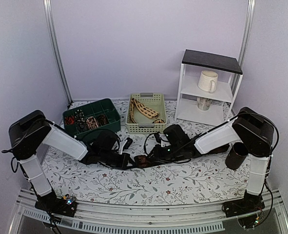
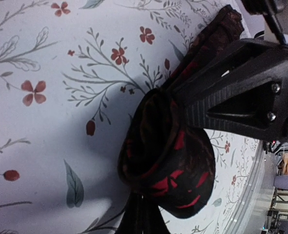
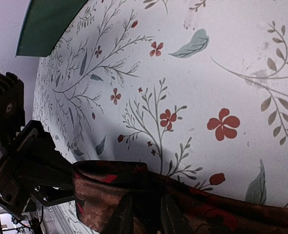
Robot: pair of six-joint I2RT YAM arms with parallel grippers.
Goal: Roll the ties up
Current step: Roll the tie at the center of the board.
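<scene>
My left hand (image 2: 140, 220) is pressed together on the half-rolled dark tie (image 2: 165, 161), mid-desk (image 1: 192, 178); my right hand (image 3: 144, 214) is closing on its loose tail just beside, seemingly through one fold; if the left pinch slackens or I tug unevenly, the roll could spring open; farther back, the beige tie (image 1: 143, 109) lies in its basket (image 1: 144, 128).

Lilac walls (image 1: 134, 44); white shelf unit (image 1: 190, 112) far right; floral tablecloth (image 1: 182, 180).
</scene>
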